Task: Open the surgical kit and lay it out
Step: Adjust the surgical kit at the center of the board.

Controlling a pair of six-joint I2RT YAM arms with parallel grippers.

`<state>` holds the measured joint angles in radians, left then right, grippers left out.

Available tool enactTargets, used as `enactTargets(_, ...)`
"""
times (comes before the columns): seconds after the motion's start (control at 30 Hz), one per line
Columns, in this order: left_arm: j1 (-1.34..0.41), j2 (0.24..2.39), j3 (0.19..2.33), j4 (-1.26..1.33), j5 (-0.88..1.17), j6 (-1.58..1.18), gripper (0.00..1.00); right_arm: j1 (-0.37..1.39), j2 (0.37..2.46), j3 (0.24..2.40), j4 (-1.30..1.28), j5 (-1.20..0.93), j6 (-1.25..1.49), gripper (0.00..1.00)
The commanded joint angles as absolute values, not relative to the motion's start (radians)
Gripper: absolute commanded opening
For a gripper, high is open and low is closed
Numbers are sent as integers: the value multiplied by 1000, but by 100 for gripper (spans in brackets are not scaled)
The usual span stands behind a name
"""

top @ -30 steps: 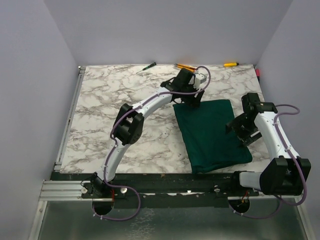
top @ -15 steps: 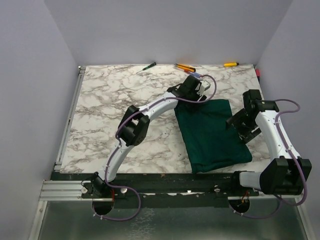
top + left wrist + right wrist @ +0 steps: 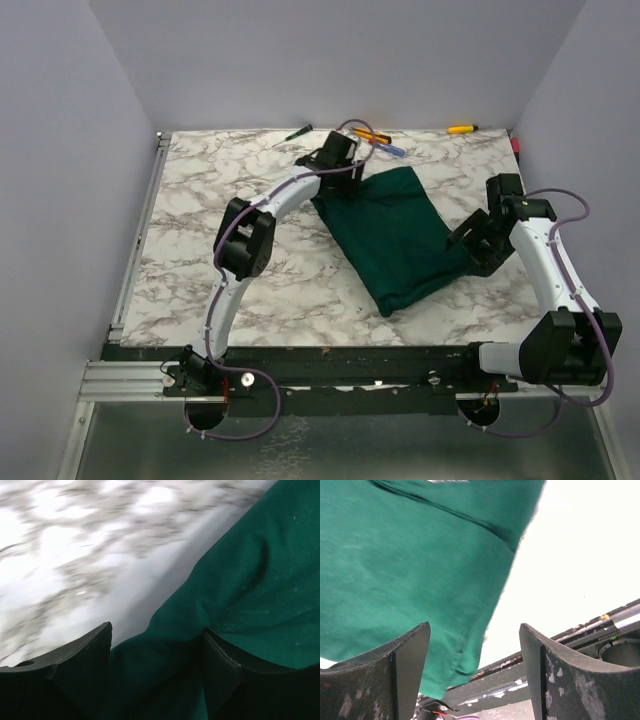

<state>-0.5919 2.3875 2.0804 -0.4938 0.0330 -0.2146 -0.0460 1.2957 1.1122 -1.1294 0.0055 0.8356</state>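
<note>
Observer: White-and-grey marbled tabletop (image 3: 200,210) unchanged. Dark green cloth-wrapped surgical kit (image 3: 400,240) has shifted since a second ago. It has swung from near square-on to skewed, with its far corner dragged left and toward the back wall. It sits right of centre, wrap closed, no tray or instruments showing.

Recorder: Meaning for the task?

Observer: Judging it a reposition or a first tug at a flap, not an unwrap. Opening barely begun, laying out all to come.

Recorder: Arms?

Observer: Left arm (image 3: 265,205) has swept left and arches far across the table, wrist at the bundle's far-left corner. Right arm (image 3: 545,260) bends in from the right, wrist low beside the bundle's right edge.

Recorder: Grippers?

Observer: Left gripper (image 3: 156,630): fingers wide apart, a bunched fold of cloth lying between them, not pinched as far as I can tell. Right gripper (image 3: 474,626): fingers spread, nothing clamped, the cloth's edge under the gap.

Recorder: Strays?

Observer: Green-handled screwdriver (image 3: 298,131) lies near the left wrist, at the far edge.
</note>
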Motion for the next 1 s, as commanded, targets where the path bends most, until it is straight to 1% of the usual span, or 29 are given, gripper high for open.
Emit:
enactTargets(0.0, -429, 2323, 1973, -598, -47, -357, 68, -50, 1343, 1142, -1016, -152, 705, 76)
enactTargets(0.13, -399, 2257, 1899, -598, 70, -386, 68, -49, 1393, 1149, -909, -272, 627, 82)
enactTargets(0.33, -392, 2178, 1871, -598, 249, -367, 72, -49, 1447, 1127, -668, -315, 567, 90)
enactTargets(0.47, -379, 2139, 1878, -598, 292, -359, 74, -49, 1499, 1118, -549, -358, 528, 91)
enactTargets(0.63, -367, 2134, 1884, -598, 257, -354, 75, -48, 1600, 1125, -467, -407, 481, 91)
enactTargets(0.7, -365, 2137, 1884, -598, 252, -352, 75, -49, 1638, 1134, -450, -408, 470, 87)
enactTargets(0.87, -365, 2132, 1853, -598, 240, -359, 75, -48, 1689, 1132, -393, -385, 461, 67)
enactTargets(0.97, -364, 2121, 1828, -598, 228, -375, 75, -49, 1733, 1149, -393, -388, 459, 46)
